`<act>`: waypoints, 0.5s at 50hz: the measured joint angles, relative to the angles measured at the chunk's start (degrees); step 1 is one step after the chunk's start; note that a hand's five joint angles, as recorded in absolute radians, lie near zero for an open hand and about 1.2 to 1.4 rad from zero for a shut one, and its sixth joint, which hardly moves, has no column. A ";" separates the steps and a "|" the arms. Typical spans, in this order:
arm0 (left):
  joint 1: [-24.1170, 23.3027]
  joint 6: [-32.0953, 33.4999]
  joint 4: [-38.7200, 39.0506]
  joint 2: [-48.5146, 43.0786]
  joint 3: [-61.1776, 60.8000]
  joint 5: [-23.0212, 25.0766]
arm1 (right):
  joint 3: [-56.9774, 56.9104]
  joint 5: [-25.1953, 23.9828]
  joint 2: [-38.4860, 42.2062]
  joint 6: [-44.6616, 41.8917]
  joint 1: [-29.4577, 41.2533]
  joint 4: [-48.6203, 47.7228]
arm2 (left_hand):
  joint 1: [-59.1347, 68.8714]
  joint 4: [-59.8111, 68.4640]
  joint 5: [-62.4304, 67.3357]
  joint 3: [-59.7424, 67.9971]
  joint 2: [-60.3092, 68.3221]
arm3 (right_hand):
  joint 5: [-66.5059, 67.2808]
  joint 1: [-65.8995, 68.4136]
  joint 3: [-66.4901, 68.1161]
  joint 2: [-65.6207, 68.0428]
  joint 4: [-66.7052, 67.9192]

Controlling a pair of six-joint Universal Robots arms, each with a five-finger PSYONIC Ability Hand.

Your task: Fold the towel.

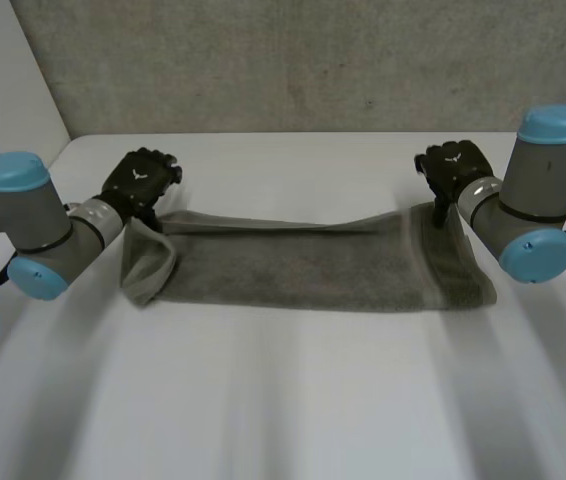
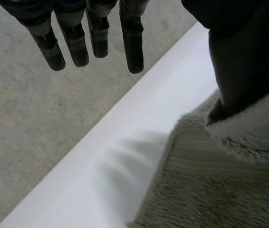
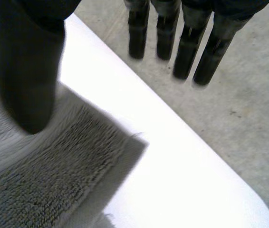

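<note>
A grey-green towel (image 1: 303,265) lies folded into a long strip across the middle of the white table (image 1: 283,400). My left hand (image 1: 141,180) hovers at its far left corner, where the cloth is bunched. In the left wrist view the fingers (image 2: 132,42) are straight and spread away from the thumb (image 2: 244,57), whose tip is tucked under the towel's raised corner (image 2: 248,128). My right hand (image 1: 453,165) is at the far right corner. Its fingers (image 3: 187,52) are straight past the table's edge, and the thumb (image 3: 25,71) hangs just above the towel's corner (image 3: 44,175). Neither hand grips the cloth.
The table's far edge (image 1: 293,135) runs just behind both hands, with a grey concrete wall (image 1: 313,60) beyond it. Bare white tabletop stretches in front of the towel toward me.
</note>
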 measured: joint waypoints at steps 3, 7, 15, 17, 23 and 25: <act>-0.04 -0.18 -0.01 1.18 0.20 -0.13 | -1.47 1.03 -0.82 0.29 0.25 0.60 | 0.00 0.00 -0.06 0.00 0.00 | -3.74 -5.04 -5.69 -4.92 -5.81; -0.21 -0.55 -0.21 4.00 -0.32 -0.09 | -1.83 1.61 -4.15 1.10 0.28 1.17 | 0.00 0.00 -0.11 0.00 0.00 | -3.74 -5.32 -5.80 -4.92 -5.86; -0.91 -2.51 -0.15 12.30 -3.58 0.39 | 0.05 1.35 -13.97 3.84 0.08 2.16 | 0.00 0.00 -0.33 0.00 -0.14 | -3.74 -5.33 -5.85 -4.92 -5.86; -0.95 -3.53 0.09 13.60 -3.98 0.53 | 1.16 1.05 -15.96 4.32 0.13 2.78 | 0.00 0.00 -0.33 0.00 -0.14 | -3.74 -5.33 -5.85 -4.92 -5.86; -0.92 -6.86 1.55 14.98 -4.10 1.70 | 7.18 -1.05 -21.84 5.03 0.37 4.69 | 6.90 6.11 7.73 6.74 6.70 | -3.74 -5.59 -5.85 -4.91 -5.86; -0.90 -7.56 1.85 14.58 -4.01 2.47 | 9.74 -2.02 -23.39 5.01 0.43 4.92 | 7.85 6.79 8.62 7.52 7.48 | -3.74 -5.60 -5.85 -4.91 -5.86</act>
